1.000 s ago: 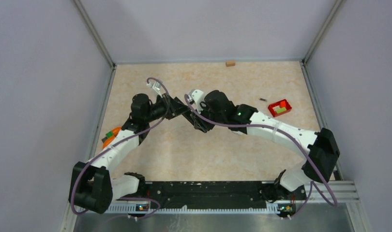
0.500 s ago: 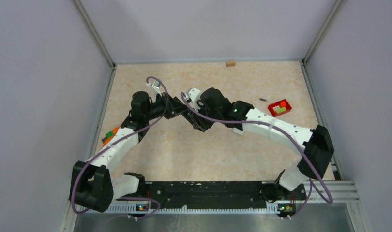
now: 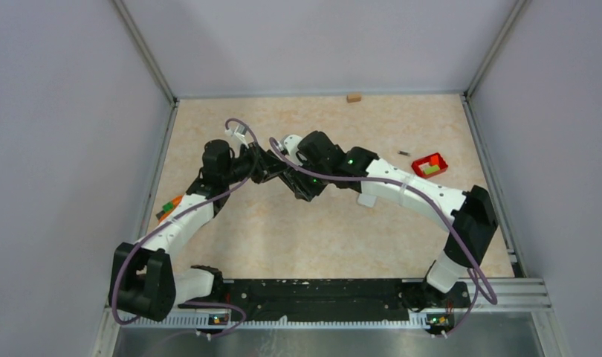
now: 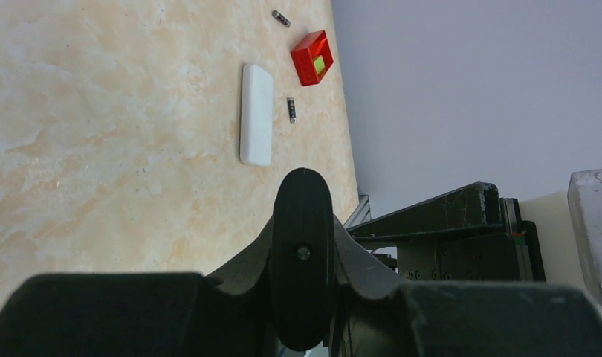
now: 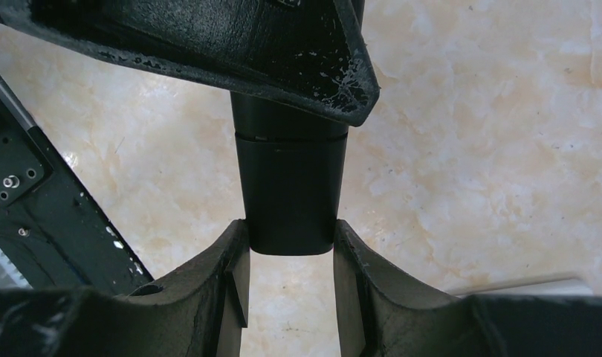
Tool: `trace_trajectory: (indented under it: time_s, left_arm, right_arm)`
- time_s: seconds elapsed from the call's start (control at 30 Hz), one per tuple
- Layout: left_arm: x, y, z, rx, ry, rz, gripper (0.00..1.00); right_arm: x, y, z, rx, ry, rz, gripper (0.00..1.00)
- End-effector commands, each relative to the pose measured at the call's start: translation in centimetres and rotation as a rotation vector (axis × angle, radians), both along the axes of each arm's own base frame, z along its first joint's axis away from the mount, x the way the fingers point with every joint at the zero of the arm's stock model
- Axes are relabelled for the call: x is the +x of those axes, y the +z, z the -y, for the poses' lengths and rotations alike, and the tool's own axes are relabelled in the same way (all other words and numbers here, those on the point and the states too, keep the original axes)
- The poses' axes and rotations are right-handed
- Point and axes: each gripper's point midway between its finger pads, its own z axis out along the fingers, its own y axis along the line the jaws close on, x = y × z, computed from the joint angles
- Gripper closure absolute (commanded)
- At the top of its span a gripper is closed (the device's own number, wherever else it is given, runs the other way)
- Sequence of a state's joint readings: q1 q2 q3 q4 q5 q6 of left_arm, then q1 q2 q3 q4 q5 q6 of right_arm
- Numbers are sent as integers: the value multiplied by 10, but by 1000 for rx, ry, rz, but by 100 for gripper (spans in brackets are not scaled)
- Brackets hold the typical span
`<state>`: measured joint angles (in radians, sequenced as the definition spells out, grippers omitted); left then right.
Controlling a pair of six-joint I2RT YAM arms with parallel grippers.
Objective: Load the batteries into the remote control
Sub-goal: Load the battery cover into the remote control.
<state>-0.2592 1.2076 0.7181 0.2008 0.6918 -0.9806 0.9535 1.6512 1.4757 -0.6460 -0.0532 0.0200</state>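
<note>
Both grippers meet over the middle of the table on a black remote control (image 5: 289, 186). My left gripper (image 4: 303, 223) is shut on it, and the remote control (image 4: 303, 253) shows end-on between those fingers. My right gripper (image 5: 290, 239) is shut on the remote's squared end, with both fingertips touching its sides. Seen from the top view, the left gripper (image 3: 272, 165) and right gripper (image 3: 292, 183) cover the remote. Two batteries lie loose on the table: one battery (image 4: 291, 109) beside a white slab (image 4: 256, 113), another battery (image 4: 281, 18) further off, also seen as battery (image 3: 403, 153).
A small red tray (image 3: 430, 165) with yellow-green blocks sits at the right. The white slab (image 3: 369, 199) lies partly under the right arm. A tan block (image 3: 353, 97) rests at the back wall. An orange object (image 3: 172, 206) lies by the left arm.
The right arm has swung left and its wrist has shifted a little left with it. The left arm has barely moved. Both grips are unchanged.
</note>
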Motion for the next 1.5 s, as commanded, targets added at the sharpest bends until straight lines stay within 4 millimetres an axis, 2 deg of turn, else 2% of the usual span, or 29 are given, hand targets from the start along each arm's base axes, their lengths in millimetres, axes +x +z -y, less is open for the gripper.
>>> trace_trajectory:
  time_s: [0.0, 0.5, 0.7, 0.93, 1.23, 1.47]
  left_arm:
    - [-31, 43, 21, -137, -185, 21, 100]
    - [-38, 31, 27, -136, -236, 15, 100]
    - [-44, 37, 31, -173, -271, 34, 100]
    - [-44, 44, 32, -197, -282, 11, 100]
    - [-32, 30, 32, -227, -277, -99, 100]
    - [-26, 23, 35, -276, -282, -156, 100]
  right_arm:
    - [15, 13, -28, 74, -11, 48, 62]
    - [39, 25, -37, 137, -44, 72, 58]
    - [44, 26, -41, 165, -31, 28, 57]
    - [45, 17, -34, 119, -27, -20, 56]
    - [34, 1, -19, 4, -31, -93, 54]
    - [35, -1, -13, -31, -53, -99, 48]
